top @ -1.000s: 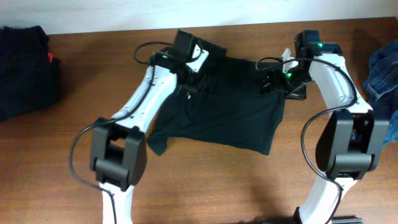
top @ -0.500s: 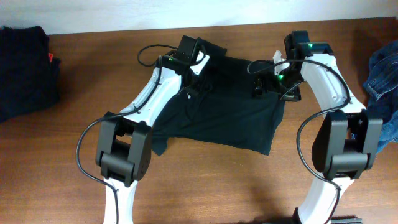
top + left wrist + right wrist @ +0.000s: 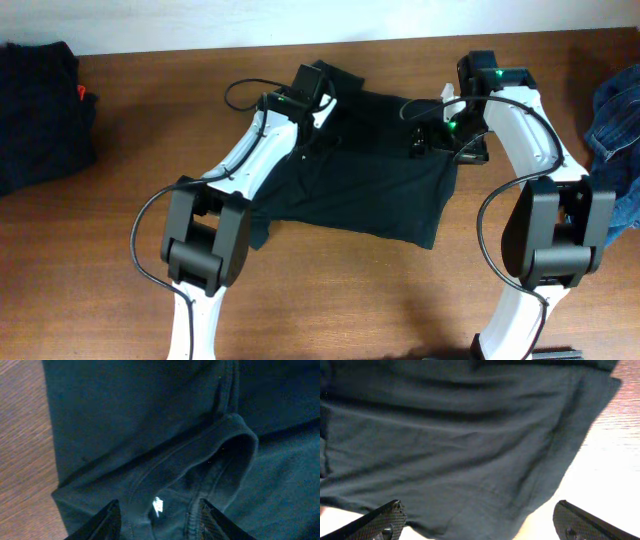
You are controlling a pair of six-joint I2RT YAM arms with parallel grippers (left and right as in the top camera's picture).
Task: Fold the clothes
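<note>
**Across the table's middle: black T-shirt under both arms**

At the centre of the overhead view, the black T-shirt [image 3: 370, 180] lies spread on the wooden table [image 3: 330, 300]. Its top edge is toward the upper part of the frame and one sleeve trails at the lower left. Both arms reach over its upper edge.

The left gripper [image 3: 155, 522] hangs over the neckline with its fingers [image 3: 107, 520] parted about halfway. The collar [image 3: 220, 440] and a small white label [image 3: 158, 505] show between them, and no cloth is visibly pinched. Bare wood runs down the left side of that wrist view.

The right gripper [image 3: 475, 520] is spread wide over the shirt's upper right, its fingers [image 3: 382, 522] at the bottom corners of its wrist view. Creased cloth lies beneath them, unheld.

A dark garment heap [image 3: 40, 110] sits at the upper left of the overhead view. Blue denim [image 3: 615, 120] lies at the right edge. Both are well apart from the shirt.
</note>
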